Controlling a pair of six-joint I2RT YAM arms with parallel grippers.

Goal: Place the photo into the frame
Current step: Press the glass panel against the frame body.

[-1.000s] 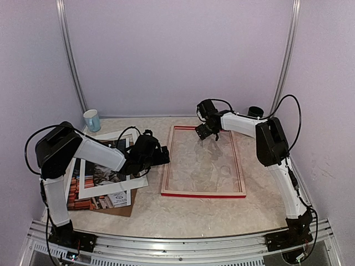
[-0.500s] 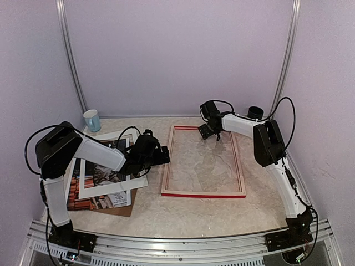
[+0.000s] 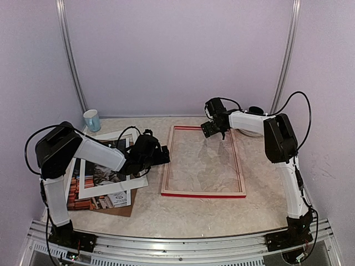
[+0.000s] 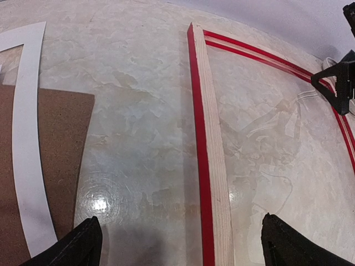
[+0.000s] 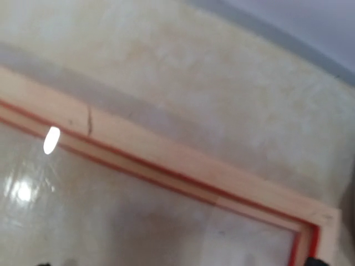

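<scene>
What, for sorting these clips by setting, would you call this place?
Probably a robot lab test booth: left arm and right arm bolted to a metal rail, plain lilac walls closing in the marble-look table, a frame and photo laid out.

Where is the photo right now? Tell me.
In the top view, the photo lies at the left, on the brown backing board and partly under the white mat, left of the frame and apart from it.
</scene>
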